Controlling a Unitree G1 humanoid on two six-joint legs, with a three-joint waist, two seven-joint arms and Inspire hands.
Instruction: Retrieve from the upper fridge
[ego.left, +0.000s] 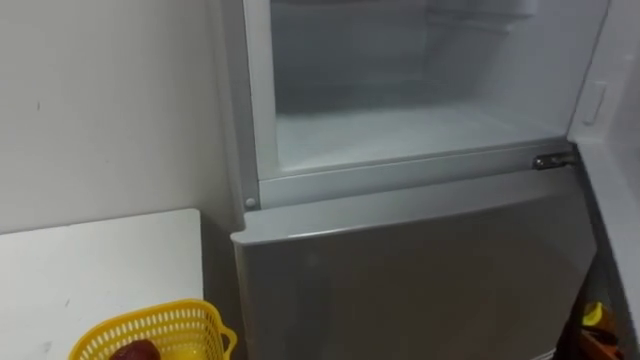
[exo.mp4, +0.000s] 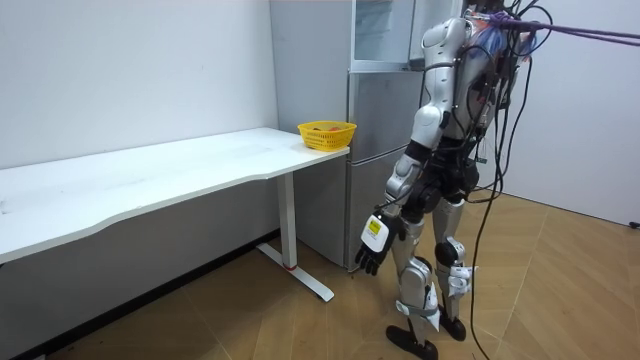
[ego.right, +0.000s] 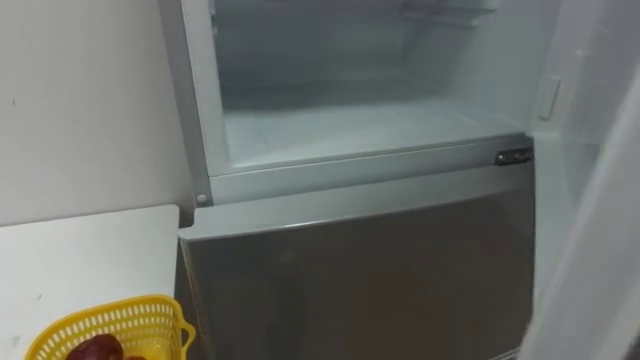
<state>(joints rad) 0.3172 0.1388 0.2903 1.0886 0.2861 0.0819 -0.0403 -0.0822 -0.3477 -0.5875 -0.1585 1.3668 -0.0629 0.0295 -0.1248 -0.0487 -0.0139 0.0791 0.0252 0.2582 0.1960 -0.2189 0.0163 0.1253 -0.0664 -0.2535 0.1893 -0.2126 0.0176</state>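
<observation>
The fridge's upper compartment stands open, and its white shelf floor looks bare. The open upper door is at the right edge of the eye views. Below it the grey lower door is shut. In the room view I stand close in front of the fridge. My left hand hangs by my thigh with relaxed fingers and holds nothing.
A white table stands against the wall left of the fridge. A yellow basket sits at the table's near corner with a red thing inside. A metal hinge sits at the compartment's lower right corner.
</observation>
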